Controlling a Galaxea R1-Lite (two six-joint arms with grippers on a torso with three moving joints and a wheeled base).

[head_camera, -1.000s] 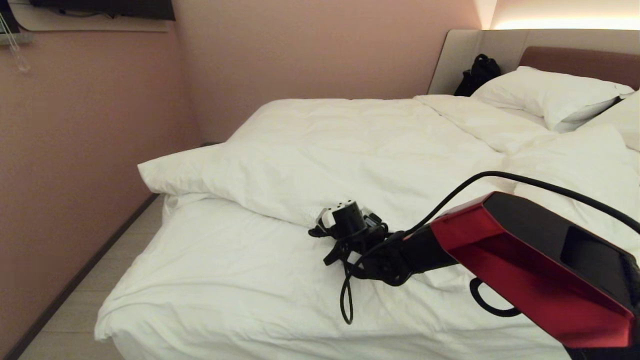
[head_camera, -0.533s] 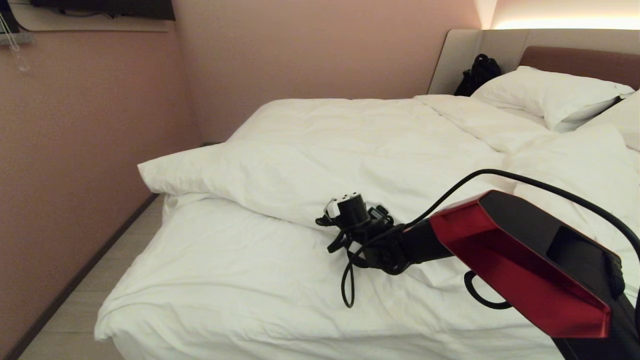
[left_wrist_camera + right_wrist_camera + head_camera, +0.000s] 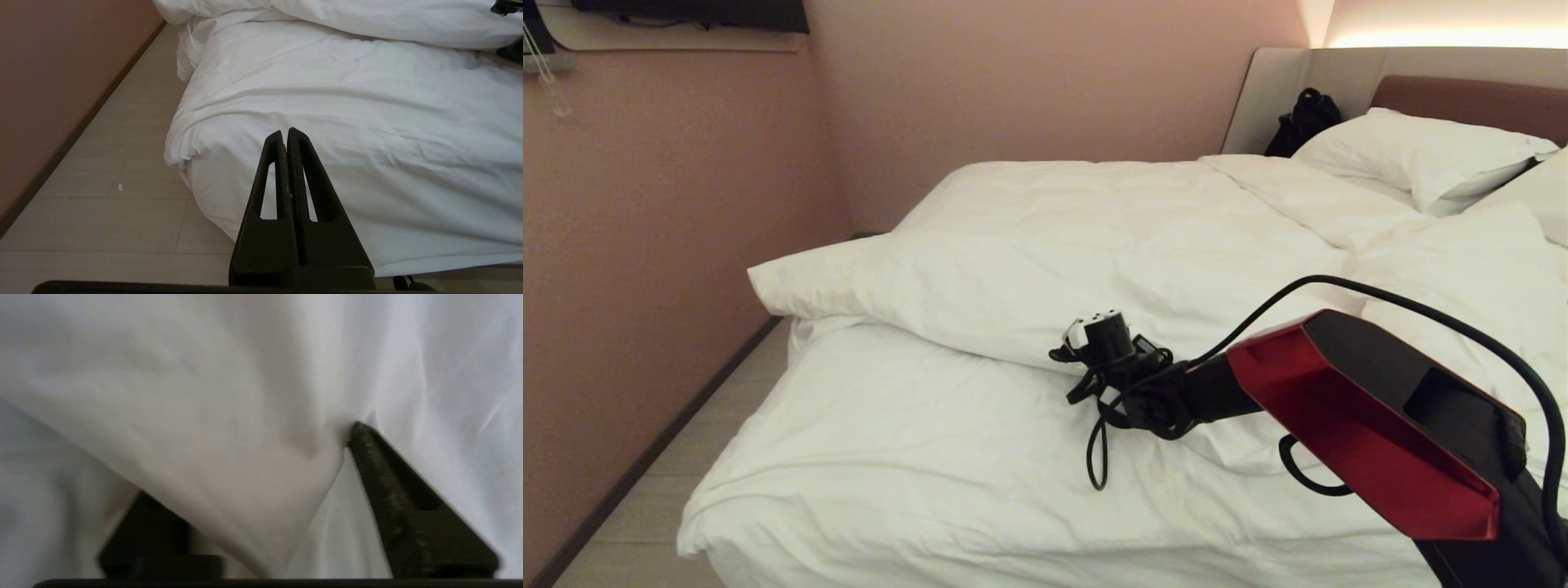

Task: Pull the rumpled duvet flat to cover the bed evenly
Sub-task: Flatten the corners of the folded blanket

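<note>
The duvet [image 3: 1094, 245] is lying bunched toward the far long side of the bed [image 3: 890, 457], its folded edge crossing mid-mattress. The right tool [image 3: 1072, 353] is straddling that edge, jaws spread around a fold, not yet pinching. Advised: seat deeply, grip thick layers, avoid sheet. The left tool [image 3: 288, 136] is sitting pressed together, empty, off the foot corner.
</note>
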